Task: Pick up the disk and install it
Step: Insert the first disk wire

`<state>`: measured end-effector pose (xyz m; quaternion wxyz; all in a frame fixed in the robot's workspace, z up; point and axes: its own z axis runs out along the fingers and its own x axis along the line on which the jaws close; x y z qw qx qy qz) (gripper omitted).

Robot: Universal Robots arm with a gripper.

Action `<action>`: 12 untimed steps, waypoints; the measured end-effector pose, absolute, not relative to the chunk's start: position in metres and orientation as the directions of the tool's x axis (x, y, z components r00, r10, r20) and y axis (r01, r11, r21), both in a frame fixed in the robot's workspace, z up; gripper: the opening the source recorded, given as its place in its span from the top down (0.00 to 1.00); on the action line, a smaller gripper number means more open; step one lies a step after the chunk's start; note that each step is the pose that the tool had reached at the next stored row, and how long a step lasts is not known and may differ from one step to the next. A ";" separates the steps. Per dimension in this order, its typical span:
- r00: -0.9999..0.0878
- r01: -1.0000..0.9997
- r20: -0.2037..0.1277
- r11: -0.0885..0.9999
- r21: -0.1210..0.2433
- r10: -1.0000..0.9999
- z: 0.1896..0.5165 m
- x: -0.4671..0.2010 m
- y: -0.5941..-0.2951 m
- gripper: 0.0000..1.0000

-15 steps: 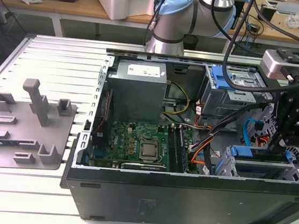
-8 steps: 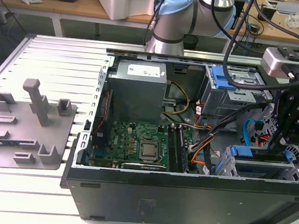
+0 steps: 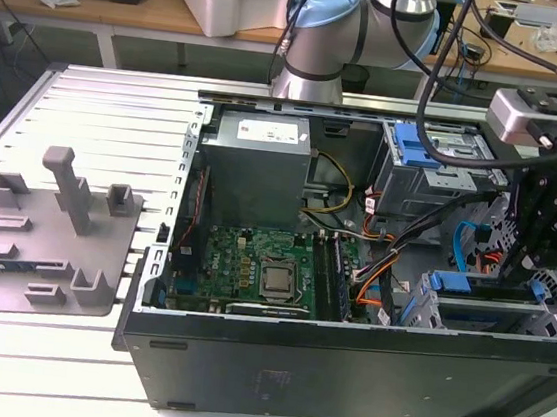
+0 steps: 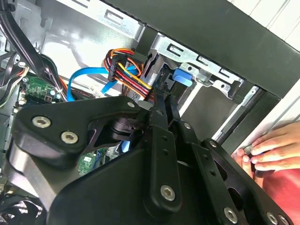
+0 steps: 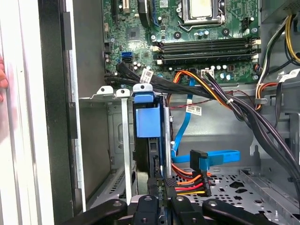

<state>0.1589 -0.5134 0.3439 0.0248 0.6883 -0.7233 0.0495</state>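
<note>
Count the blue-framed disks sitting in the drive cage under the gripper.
1: the disk stands in the drive cage, in the slot nearer the cables; the slot beside it looks empty. The cage's depths are hidden.

No print can be read — labels too small.

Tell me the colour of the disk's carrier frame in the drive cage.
Blue; the disk shows it best in the first wrist view, standing on edge in the cage.
</note>
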 end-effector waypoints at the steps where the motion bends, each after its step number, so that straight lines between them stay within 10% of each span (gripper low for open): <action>1: -0.051 -0.998 0.104 0.048 -0.038 -0.993 0.344 0.159 -0.513 0.83; 12: -0.051 -0.998 0.104 0.048 -0.038 -0.993 0.342 0.159 -0.513 0.83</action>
